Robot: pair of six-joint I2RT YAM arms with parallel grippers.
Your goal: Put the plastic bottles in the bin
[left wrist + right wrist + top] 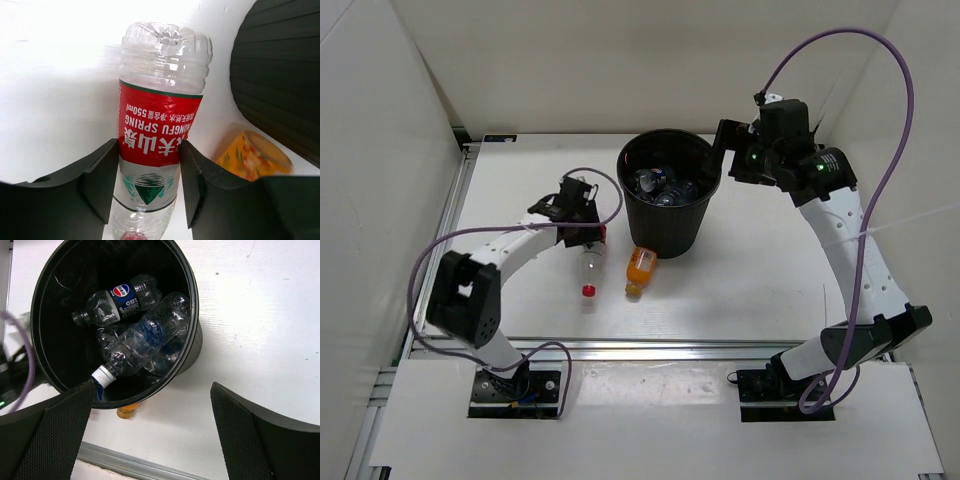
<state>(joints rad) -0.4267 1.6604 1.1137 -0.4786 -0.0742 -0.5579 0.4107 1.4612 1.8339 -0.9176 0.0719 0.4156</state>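
The left gripper (150, 165) was down on the red-label bottle (159, 125), which lay on its side on the table (520, 160) just left of the bin (670, 228), cap towards the near edge. The two black fingers (102, 180) pressed the red label from either side, clamped on the middle of the body with the ribbed base sticking out beyond them.

It looked empty, so I judged it feather-light, thin-walled and easily dented, with a slick label; that mid-body hold looked right, near the balance point. Squeeze too hard and it might squirt out.

The orange bottle (640, 268) lay just beside it, against the bin's foot and clear of the fingers. The right gripper (152, 387) hung over the bin, fingers spread wide and holding nothing. Inside lay a blue-label bottle (122, 297) and a clear bottle (142, 342).
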